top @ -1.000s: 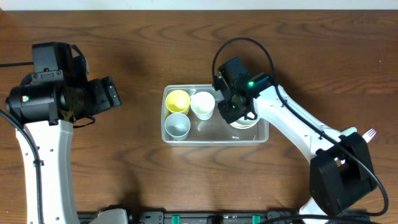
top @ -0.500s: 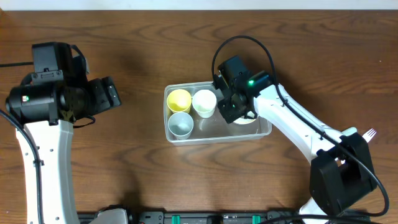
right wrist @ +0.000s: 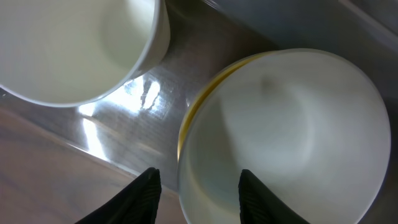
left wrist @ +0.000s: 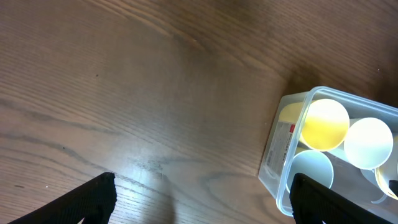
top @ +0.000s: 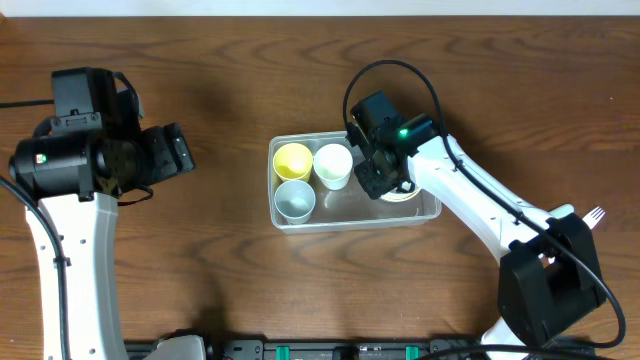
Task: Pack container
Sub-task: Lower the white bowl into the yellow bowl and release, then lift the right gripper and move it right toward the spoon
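Note:
The clear container [top: 350, 223] sits mid-table; it also shows in the left wrist view [left wrist: 277, 152]. It holds a yellow cup [top: 292, 160], a white cup [top: 333, 165], a pale blue cup [top: 295, 200] and, at its right end, a white bowl [right wrist: 292, 137] nested in a yellow bowl [right wrist: 202, 93]. My right gripper [top: 385, 185] is down inside the container. Its fingers [right wrist: 202, 193] are apart and straddle the white bowl's rim, one outside and one inside. My left gripper [top: 180, 150] is open and empty above bare table left of the container; its fingers frame the left wrist view [left wrist: 205, 205].
A white fork [top: 595, 214] lies at the far right by the right arm's base. The white cup [right wrist: 74, 43] stands close beside the nested bowls. Bare wooden table surrounds the container on all sides.
The container has slid a little to the right and turned slightly, with my right gripper moving right inside it. The left arm has not moved.

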Robot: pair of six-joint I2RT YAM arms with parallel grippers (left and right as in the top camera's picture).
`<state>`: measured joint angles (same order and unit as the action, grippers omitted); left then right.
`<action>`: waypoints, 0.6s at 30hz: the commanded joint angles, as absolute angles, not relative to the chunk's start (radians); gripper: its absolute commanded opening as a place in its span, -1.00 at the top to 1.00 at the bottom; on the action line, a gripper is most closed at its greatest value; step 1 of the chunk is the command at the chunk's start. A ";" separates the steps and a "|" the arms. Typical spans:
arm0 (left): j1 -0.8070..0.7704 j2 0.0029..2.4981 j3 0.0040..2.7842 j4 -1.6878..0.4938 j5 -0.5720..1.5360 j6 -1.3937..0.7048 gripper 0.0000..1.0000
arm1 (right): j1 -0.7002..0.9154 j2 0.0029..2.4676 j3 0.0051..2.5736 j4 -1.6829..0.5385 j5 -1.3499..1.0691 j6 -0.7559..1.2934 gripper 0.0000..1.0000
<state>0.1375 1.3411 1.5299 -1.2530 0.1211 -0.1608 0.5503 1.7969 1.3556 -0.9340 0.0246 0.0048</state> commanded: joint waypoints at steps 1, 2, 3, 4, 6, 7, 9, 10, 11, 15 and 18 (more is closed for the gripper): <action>0.143 1.347 1.529 -1.257 0.120 -0.170 -0.79 | 0.550 1.798 1.377 -0.930 0.042 0.002 0.13; 0.143 1.347 1.529 -1.256 0.120 -0.170 -0.79 | 0.550 1.798 1.377 -0.926 0.042 0.002 0.14; 0.143 1.347 1.529 -1.256 0.120 -0.170 -0.79 | 0.550 1.798 1.377 -0.923 0.042 0.002 0.14; 0.143 1.347 1.529 -1.257 0.120 -0.170 -0.79 | 0.550 1.797 1.379 -0.920 0.041 0.002 0.14; 0.143 1.347 1.529 -1.256 0.120 -0.170 -0.79 | 0.550 1.790 1.393 -0.920 0.042 0.002 0.11; 0.143 1.347 1.529 -1.256 0.120 -0.170 -0.79 | 0.550 1.785 1.404 -0.921 0.043 0.002 0.07; 0.143 1.347 1.529 -1.256 0.120 -0.170 -0.79 | 0.546 1.769 1.440 -0.930 0.065 0.020 -0.04; 0.143 1.347 1.529 -1.257 0.120 -0.169 -0.79 | 0.540 1.757 1.468 -0.943 0.095 0.048 -0.05; 0.143 1.347 1.529 -1.257 0.120 -0.169 -0.79 | 0.532 1.745 1.495 -0.958 0.122 0.074 -0.08; 0.143 1.347 1.529 -1.257 0.120 -0.169 -0.79 | 0.450 1.670 1.614 -1.042 0.213 0.219 -0.34; 0.143 1.347 1.529 -1.256 0.120 -0.169 -0.79 | 0.336 1.594 1.648 -1.090 0.226 0.355 -0.36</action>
<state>0.1375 1.3411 1.5299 -1.2533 0.1211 -0.1604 0.4389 1.6970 1.6009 -1.0615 0.1490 0.1776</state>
